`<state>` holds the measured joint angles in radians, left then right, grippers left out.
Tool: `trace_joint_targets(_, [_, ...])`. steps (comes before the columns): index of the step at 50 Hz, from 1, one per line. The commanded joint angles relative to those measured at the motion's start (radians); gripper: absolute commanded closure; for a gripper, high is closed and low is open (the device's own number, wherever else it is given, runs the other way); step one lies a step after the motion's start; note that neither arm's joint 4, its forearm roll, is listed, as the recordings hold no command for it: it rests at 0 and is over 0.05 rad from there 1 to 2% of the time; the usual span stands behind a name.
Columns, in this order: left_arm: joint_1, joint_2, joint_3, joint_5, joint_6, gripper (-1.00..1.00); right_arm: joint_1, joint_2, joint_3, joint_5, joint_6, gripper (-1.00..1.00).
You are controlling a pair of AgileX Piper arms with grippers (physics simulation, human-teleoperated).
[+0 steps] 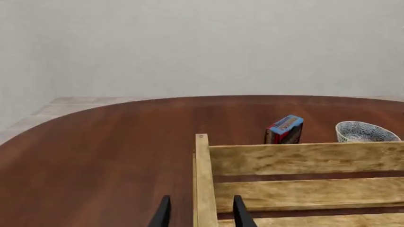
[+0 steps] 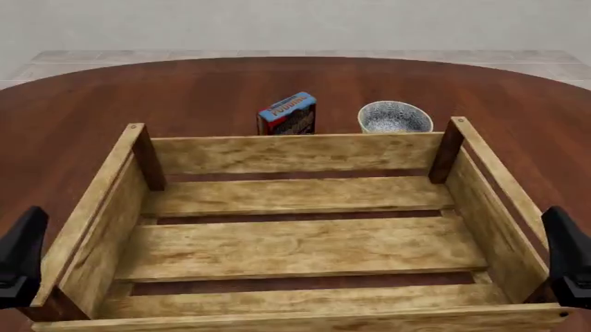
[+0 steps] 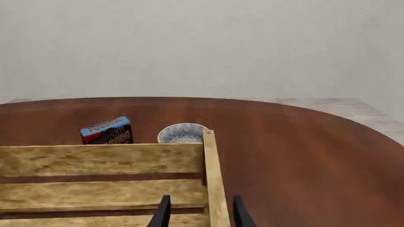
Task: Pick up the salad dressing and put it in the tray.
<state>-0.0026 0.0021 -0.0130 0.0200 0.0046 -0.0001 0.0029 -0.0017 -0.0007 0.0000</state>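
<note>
The salad dressing is out of view in every frame. The tray (image 2: 286, 153), a large light-tan slatted crate with dark corner posts, fills the middle of the table and holds nothing. My left gripper (image 1: 202, 216) is open, its two dark fingers standing either side of the tray's left wall (image 1: 203, 184). My right gripper (image 3: 200, 215) is open as well, with its fingers either side of the tray's right wall (image 3: 215, 179). In the front view both grippers show only as dark shapes, the left (image 2: 21, 259) and the right (image 2: 568, 257), at the tray's near corners.
A blue-and-red pudding box (image 2: 288, 114) stands just behind the tray's far wall. A small patterned white bowl (image 2: 394, 116) sits to the right of the box. The round brown table (image 2: 185, 90) stretches beyond them towards a pale wall.
</note>
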Motion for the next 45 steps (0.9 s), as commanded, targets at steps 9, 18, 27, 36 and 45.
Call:
trace_joint_targets(9, [-0.019, 0.059, 0.011, -0.055, 0.0, -1.0, 0.0, 0.005, -0.003, -0.001, 0.0, -1.0])
trace_joint_targets(18, [-0.005, 0.054, -0.051, 0.082, 0.078, -1.0, 0.0, 0.004, -0.003, -0.001, 0.0, -1.0])
trace_joint_targets(27, [0.044, 0.033, -0.201, 0.379, 0.02, -1.0, 0.0, 0.005, -0.003, -0.001, 0.0, -1.0])
trace_joint_targets(36, [0.142, 0.01, -0.363, 0.654, 0.115, -1.0, 0.0, 0.005, -0.003, -0.001, 0.0, -1.0])
trace_joint_targets(45, [0.3, 0.001, -0.386, 0.751, 0.099, -1.0, 0.0, 0.005, -0.003, -0.001, 0.0, -1.0])
